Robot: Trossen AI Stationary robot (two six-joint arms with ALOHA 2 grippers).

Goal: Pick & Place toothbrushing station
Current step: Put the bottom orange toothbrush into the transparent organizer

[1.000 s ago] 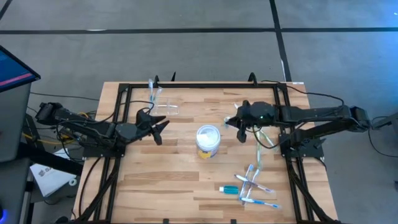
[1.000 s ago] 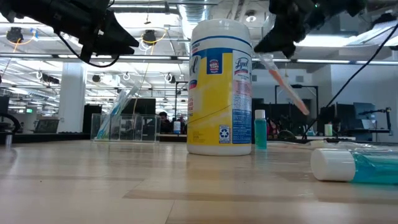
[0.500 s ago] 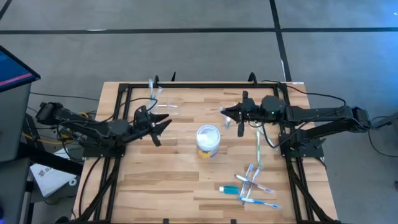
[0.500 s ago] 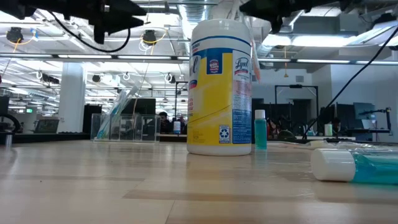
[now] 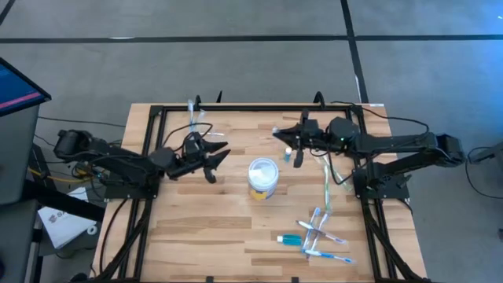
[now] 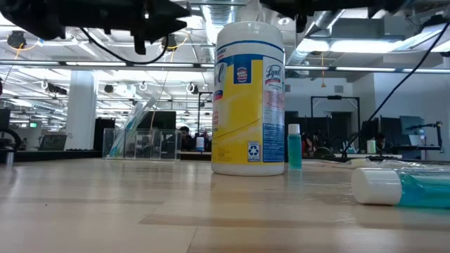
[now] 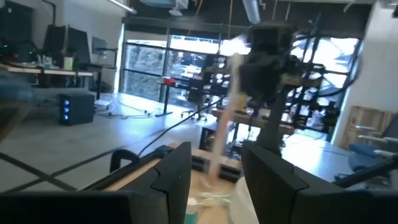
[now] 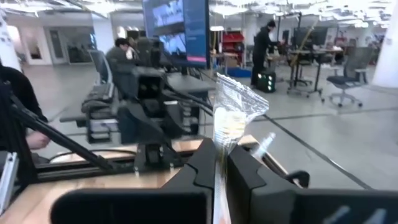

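The toothbrushing station [image 5: 209, 138] is a see-through stand at the far left of the table, with two toothbrushes [image 5: 192, 114] sticking up out of it; it also shows in the low view [image 6: 140, 144]. Just near of it, my left gripper [image 5: 218, 161] hangs open and holds nothing. Far of the tub, my right gripper [image 5: 284, 140] points toward the table's left and is shut on a clear-wrapped toothbrush [image 8: 233, 115]. The left wrist view shows that toothbrush [image 7: 227, 99], blurred, ahead of my open left fingers [image 7: 180, 180]. My right gripper pinches the wrapped toothbrush between its two fingers, on the wrapper [image 8: 219, 167] below the crinkled upper end. The fingers lie level and come from the table's right. The toothbrush is lifted clear of the table, one end sticking out past the fingertips.
A round yellow-banded, white-topped tub [image 5: 263, 177] stands mid-table between the arms. Another toothbrush [image 5: 326, 189] lies right of it. Several wrapped toothbrushes [image 5: 321, 238] and a teal tube [image 5: 289, 238] lie near the front right. A black frame [image 5: 236, 108] rims the table.
My left gripper has moved toward the tub and tipped up to about level, staying open. My right gripper has risen, shifted toward the far left and tipped up to level; the toothbrush that hung slanting below it has swung up out of the low view.
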